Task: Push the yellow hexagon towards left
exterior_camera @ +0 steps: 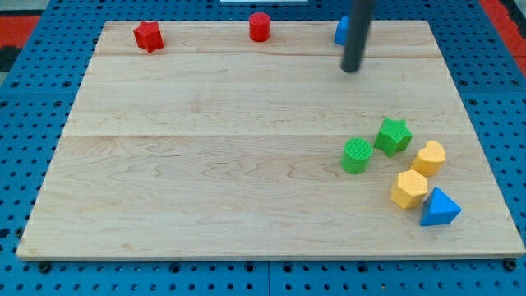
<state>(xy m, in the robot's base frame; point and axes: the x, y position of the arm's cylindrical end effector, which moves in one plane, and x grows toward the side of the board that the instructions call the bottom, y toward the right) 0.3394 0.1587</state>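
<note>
My tip [352, 69] sits near the view's top, right of centre, on bare board and touching nothing. No jaws on this rig, just the straight dark rod, so nothing is clamped or held. Just behind the rod at the top edge a blue block [340, 31] shows, mostly hidden; I cannot make out its shape.

The yellow hexagon [408, 188] lies low on the view's right, well apart from my tip. It is part of a tight cluster:
- blue triangular block [439, 207] just beside it, lower right, looks to be touching
- second yellow block [429, 157], rounded (possibly a heart, hard to tell at this size), just above it
- green star [394, 136] further up
- green cylinder [357, 155] to its upper left, near but apart

Red star [148, 35] and red cylinder [260, 26] rest along the top edge, far from all this.

Judgement: the push has not begun. To send the hexagon left I need my tip on its right side, and that is the crowded side. The gap between the rounded yellow block and the blue triangular one looks like the way in. Left of the hexagon the wooden board [205, 189] is open, though the green cylinder stands close to the upper edge of that path.
</note>
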